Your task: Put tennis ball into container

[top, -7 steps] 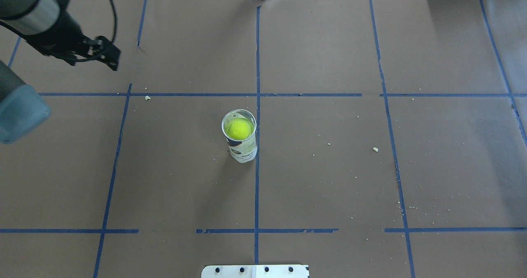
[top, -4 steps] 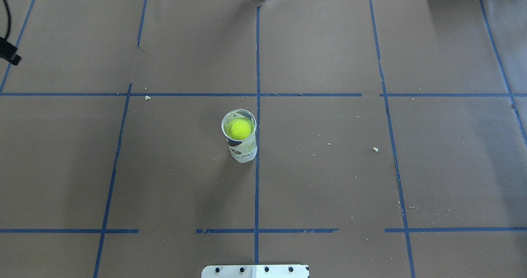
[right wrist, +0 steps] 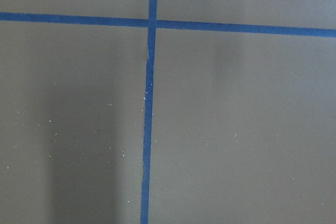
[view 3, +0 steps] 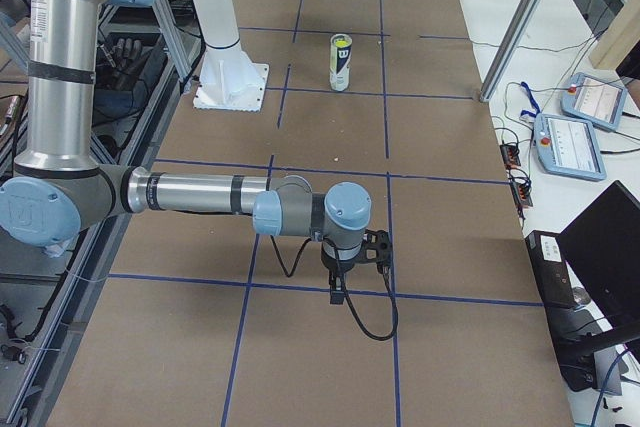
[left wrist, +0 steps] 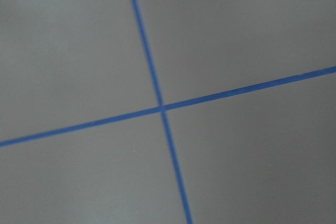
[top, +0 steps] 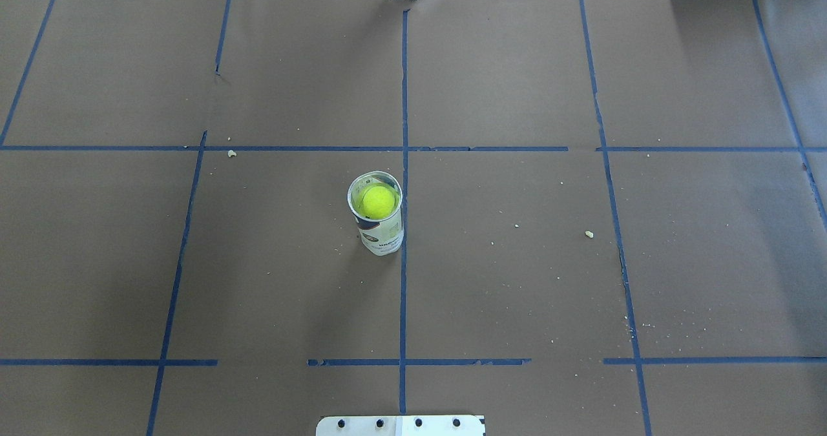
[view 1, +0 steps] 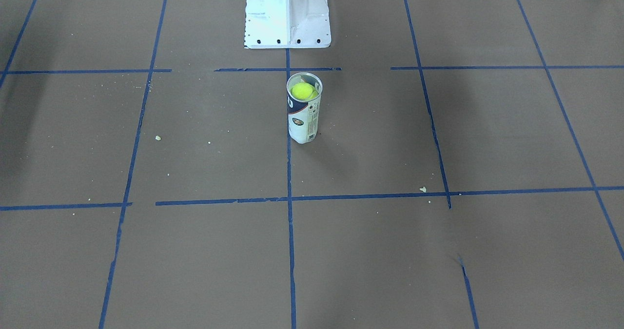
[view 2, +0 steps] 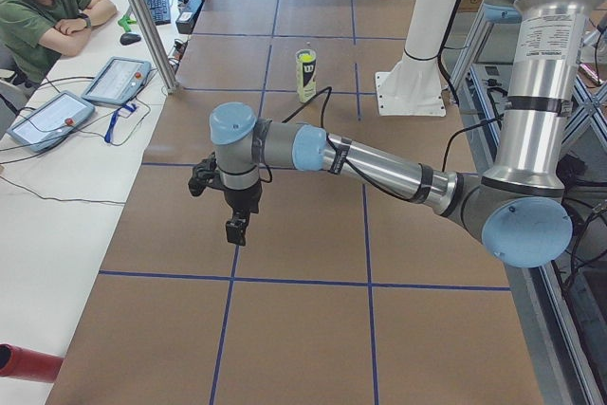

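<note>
The container [top: 382, 232] stands upright near the table's middle, a clear tube with a white and navy label. The yellow-green tennis ball [top: 377, 202] sits inside it, close to the open rim. The front view shows the same, the tennis ball [view 1: 302, 91] in the container [view 1: 304, 122]. Neither gripper appears in the overhead or front views. My left gripper [view 2: 237, 230] hangs over the table far from the container [view 2: 305, 76]; I cannot tell whether it is open. My right gripper [view 3: 338, 294] hangs likewise far from the container [view 3: 341, 62], state unreadable. Both wrist views show only brown paper and blue tape.
The white pedestal [view 1: 287, 12] stands just behind the container on the robot's side. Blue tape lines grid the brown table cover, with small crumbs [top: 588, 234] scattered. An operator [view 2: 38, 7] sits at a side desk with tablets [view 2: 116, 80].
My left arm and gripper have drawn off to the left and out of the overhead view. The container with the ball in it has not moved.
</note>
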Controlling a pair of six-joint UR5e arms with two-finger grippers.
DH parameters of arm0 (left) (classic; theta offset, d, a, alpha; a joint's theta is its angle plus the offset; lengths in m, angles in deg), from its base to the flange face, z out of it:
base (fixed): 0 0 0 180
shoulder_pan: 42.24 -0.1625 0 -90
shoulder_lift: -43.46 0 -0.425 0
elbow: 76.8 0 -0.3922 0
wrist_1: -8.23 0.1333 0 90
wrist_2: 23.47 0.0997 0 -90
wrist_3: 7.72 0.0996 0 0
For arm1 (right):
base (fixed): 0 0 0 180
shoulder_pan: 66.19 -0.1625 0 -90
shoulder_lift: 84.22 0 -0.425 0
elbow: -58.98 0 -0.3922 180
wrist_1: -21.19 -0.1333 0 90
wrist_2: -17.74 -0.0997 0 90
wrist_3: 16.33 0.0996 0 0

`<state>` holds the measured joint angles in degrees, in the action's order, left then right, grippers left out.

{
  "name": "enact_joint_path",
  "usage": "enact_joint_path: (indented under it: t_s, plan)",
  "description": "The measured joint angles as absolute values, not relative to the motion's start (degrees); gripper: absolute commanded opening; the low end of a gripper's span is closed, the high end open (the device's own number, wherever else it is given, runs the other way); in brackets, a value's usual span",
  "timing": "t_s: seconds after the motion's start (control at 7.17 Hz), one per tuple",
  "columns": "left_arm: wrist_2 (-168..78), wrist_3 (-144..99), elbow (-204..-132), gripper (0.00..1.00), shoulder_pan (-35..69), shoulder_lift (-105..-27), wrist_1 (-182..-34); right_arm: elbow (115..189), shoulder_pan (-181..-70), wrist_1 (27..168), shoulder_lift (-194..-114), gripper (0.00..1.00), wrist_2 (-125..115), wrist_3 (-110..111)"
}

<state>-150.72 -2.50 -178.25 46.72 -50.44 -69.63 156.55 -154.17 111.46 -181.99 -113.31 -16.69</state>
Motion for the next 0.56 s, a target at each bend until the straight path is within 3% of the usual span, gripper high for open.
enact_joint_path:
  t_s: [0.56]
  plan:
    - [-152.89,-2.73,-174.75,1.0,48.69,-45.28,-69.65,156.55,-154.17,111.46,-181.98,1.0,-113.31,-16.68]
